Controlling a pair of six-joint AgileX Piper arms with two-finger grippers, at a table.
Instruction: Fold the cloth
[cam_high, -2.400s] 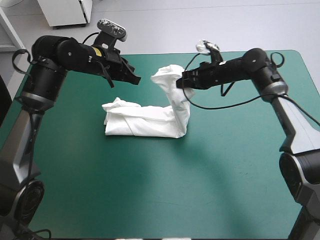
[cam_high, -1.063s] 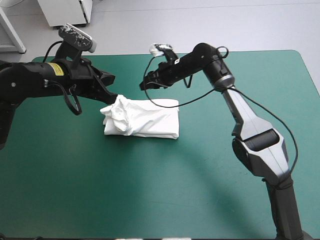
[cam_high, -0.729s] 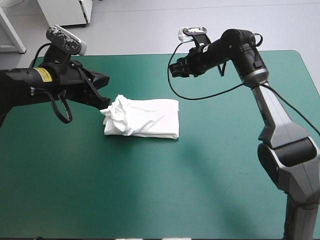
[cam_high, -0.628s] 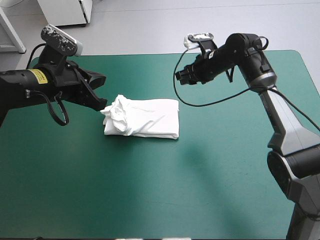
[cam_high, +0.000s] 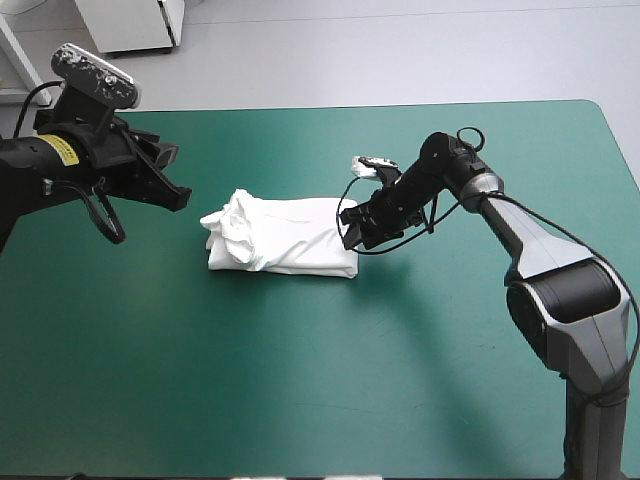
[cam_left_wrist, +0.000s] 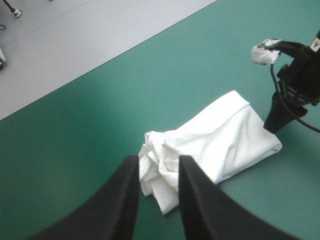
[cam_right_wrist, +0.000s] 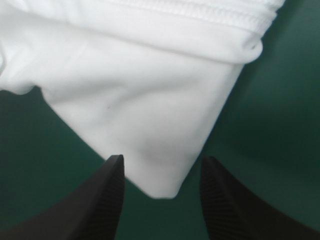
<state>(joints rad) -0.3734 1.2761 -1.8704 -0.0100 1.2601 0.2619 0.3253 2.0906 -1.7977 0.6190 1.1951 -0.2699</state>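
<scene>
Right pincer (cam_right_wrist: 162, 161) gapes at the folded T-shirt (cam_high: 290, 236) corner

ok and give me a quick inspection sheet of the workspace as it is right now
surface: teal-green table cover, flat and smooth
job's things: white short-sleeved T-shirt, a folded bundle lying on the cover, its end toward the left arm crumpled
clutter: nothing seen
grippers: left gripper open, off the T-shirt, pointing at the crumpled end; right gripper open, still above a corner of the bundle, not clamped
cables: black ones looping from both grippers and along the arms
surroundings: white cabinet on the floor beyond the table's far left corner
</scene>
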